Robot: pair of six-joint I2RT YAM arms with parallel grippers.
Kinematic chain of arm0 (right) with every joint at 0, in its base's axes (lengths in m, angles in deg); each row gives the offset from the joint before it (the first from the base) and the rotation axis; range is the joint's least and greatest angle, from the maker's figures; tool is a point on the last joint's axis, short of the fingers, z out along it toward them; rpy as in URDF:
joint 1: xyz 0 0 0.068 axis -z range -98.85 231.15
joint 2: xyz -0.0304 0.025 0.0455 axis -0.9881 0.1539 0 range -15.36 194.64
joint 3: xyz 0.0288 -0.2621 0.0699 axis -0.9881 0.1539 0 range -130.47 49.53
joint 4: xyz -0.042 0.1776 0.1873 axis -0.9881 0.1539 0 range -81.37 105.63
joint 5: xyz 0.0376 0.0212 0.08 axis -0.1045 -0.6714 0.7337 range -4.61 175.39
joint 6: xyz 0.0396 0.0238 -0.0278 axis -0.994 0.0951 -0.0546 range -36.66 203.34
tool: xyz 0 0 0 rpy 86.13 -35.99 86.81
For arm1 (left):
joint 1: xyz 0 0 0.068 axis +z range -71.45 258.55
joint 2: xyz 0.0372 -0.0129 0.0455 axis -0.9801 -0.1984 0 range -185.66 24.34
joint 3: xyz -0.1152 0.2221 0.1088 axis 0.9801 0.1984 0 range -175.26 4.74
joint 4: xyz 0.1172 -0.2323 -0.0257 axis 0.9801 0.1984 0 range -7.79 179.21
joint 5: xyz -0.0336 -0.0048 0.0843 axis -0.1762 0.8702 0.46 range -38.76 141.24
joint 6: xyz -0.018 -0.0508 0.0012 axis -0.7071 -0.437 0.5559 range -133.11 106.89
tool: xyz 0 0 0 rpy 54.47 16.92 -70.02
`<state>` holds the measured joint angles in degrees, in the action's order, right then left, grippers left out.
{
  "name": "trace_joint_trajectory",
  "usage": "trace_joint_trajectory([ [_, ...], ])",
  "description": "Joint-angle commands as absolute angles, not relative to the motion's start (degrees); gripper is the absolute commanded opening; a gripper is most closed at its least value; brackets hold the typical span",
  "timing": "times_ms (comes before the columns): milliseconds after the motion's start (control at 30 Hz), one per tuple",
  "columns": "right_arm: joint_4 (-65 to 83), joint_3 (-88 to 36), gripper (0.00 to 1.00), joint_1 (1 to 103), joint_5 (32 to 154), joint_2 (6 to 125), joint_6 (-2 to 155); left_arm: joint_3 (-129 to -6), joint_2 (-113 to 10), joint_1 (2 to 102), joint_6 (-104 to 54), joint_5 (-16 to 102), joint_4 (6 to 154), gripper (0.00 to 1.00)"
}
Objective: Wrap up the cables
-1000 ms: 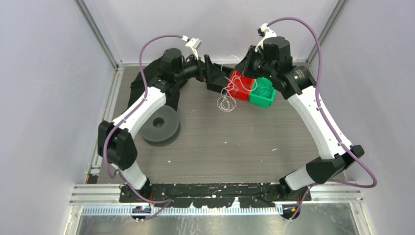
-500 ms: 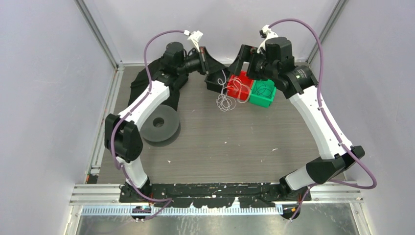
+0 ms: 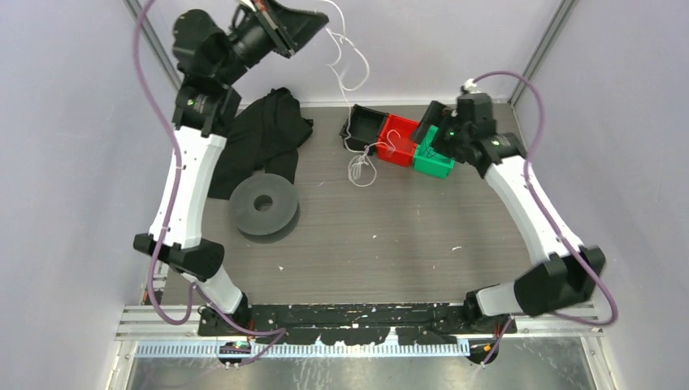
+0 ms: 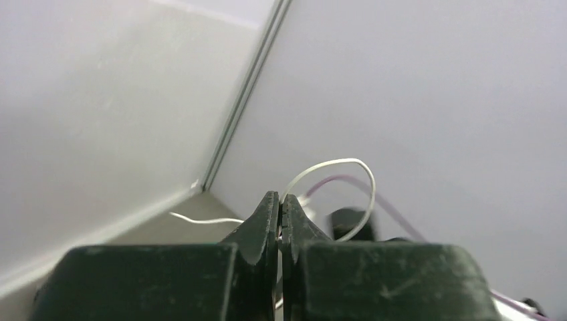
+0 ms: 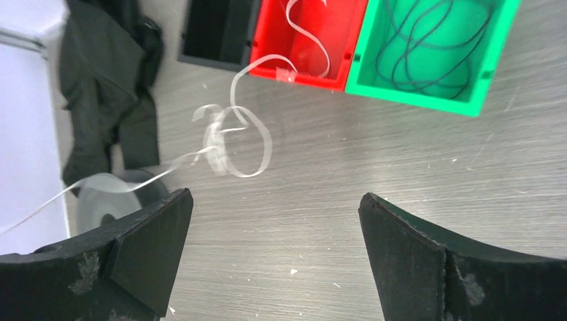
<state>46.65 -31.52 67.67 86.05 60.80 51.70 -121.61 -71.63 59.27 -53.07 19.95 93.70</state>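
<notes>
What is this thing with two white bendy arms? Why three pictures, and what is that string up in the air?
It is a robot with two arms fixed to a table. One picture looks down from above; the other two come from small cameras on the wrists, so each arm's own fingers show. The left gripper is raised high, pinched shut on a thin white cable that hangs down toward curly loops by the red bin. The right gripper is open, holding nothing, above the table. Beside the red bin stand a black bin and a green bin with dark wires inside. A black cloth and a grey roll lie on the left.
</notes>
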Motion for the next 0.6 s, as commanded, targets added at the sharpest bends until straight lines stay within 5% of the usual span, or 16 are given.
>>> trace_joint_trajectory([
  [0, 40.45, -31.17, 1.0, 64.12, 86.01, 69.41, 49.03, -129.41, -70.32, 58.95, -55.38, 23.19, 95.4, 0.0],
  [567, 37.22, -49.2, 0.95, 59.93, 93.8, 98.41, 31.17, -138.58, -68.22, 59.13, -55.66, 27.1, 95.03, 0.0],
])
